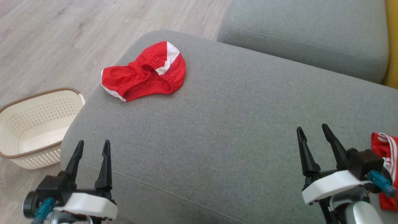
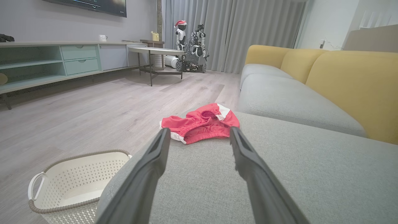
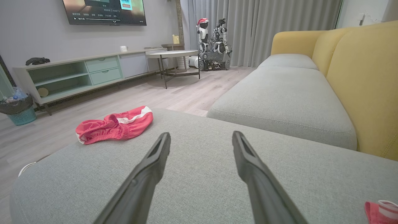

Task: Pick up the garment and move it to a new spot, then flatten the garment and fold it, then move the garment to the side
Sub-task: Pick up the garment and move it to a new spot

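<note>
A red garment (image 1: 144,72) with white side stripes lies crumpled near the far left corner of the grey sofa cushion (image 1: 224,124). The left wrist view has the garment (image 2: 200,123) straight ahead beyond the fingertips, and in the right wrist view the garment (image 3: 116,125) lies off to the left. My left gripper (image 1: 93,146) hovers open over the cushion's near left corner, nothing between its fingers. Over the near right part, my right gripper (image 1: 312,131) is open and empty too. Both are well short of the garment.
A cream perforated basket (image 1: 29,124) stands on the wooden floor left of the cushion. Another red and white striped cloth (image 1: 387,155) lies at the cushion's right edge, behind my right wrist. A second grey cushion (image 1: 307,34) and yellow backrest (image 3: 363,84) lie beyond.
</note>
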